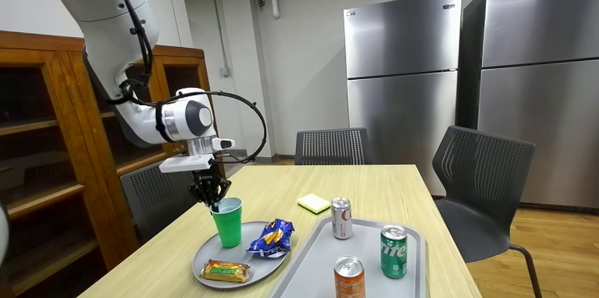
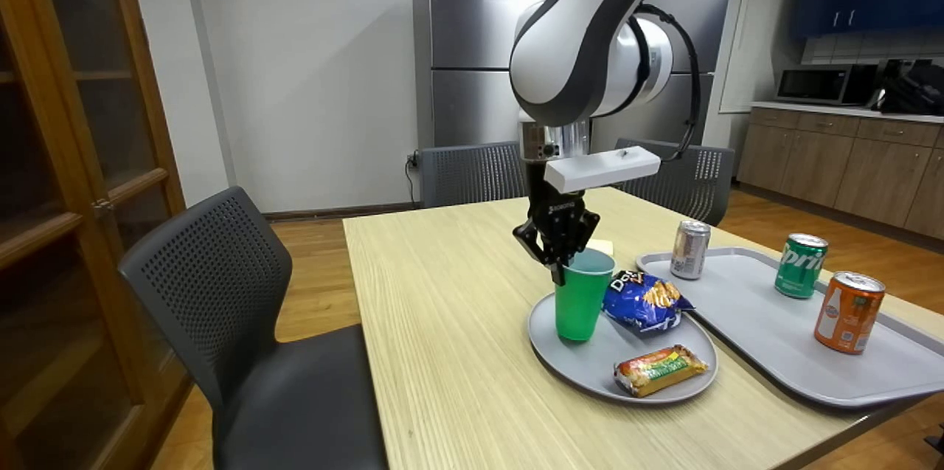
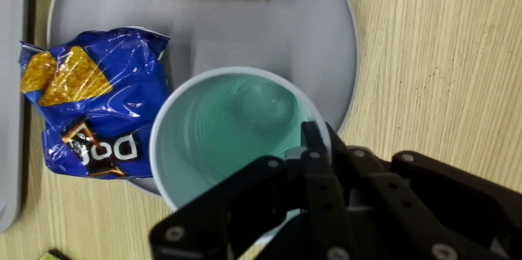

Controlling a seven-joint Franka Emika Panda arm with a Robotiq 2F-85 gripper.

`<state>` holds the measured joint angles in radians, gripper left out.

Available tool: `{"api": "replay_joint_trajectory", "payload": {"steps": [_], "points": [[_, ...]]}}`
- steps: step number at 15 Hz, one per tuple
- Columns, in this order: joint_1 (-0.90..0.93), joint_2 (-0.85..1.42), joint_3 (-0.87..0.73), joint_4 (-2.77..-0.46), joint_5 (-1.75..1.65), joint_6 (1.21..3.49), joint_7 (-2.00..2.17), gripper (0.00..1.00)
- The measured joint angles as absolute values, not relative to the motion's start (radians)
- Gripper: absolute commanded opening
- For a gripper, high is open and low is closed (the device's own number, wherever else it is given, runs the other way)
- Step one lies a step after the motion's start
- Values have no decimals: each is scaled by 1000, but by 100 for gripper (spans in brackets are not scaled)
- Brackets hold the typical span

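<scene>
Resting nearest on a pale wooden surface [image 2: 457, 352], in an exterior view, is a wrapped granola bar [image 2: 658, 370], at the near right of a round grey plate [image 2: 574, 358]. Just behind and to its left, a green cup [image 2: 579, 308] stands about upright on the plate, long axis vertical, mouth facing up. Black fingers [image 2: 557, 274] hang from the single robot arm [image 2: 560, 71], pointing down at the cup's left rim, so the cup's body lies below and right of them. They are pinched together on the cup's thin wall; the wrist view shows one fingertip inside the rim and its partner outside, with hardly any gap between. Just right of the cup, a blue chip bag [image 2: 645, 300] lies on the plate. Farther right, a grey tray [image 2: 774, 352] carries an orange can [image 2: 849, 313], a green Sprite can [image 2: 802, 267] and, at its far left corner, a silver can [image 2: 691, 250]. A yellow sponge [image 1: 313, 203] lies beyond the plate, and farthest back stand dark chairs [image 2: 472, 175] and steel refrigerators [image 2: 479, 12].
</scene>
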<state>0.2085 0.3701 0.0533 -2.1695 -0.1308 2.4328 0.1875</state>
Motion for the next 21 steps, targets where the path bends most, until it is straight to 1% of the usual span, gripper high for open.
{"api": "replay_joint_trajectory", "payload": {"steps": [6,10,15,21], "points": [[211,290,90,-2144,-131,2379,178,1],[217,281,121,-2104,-129,2357,176,1],[237,310,144,-2028,-125,2331,176,1],[275,397,151,-1922,-125,2328,176,1]]}}
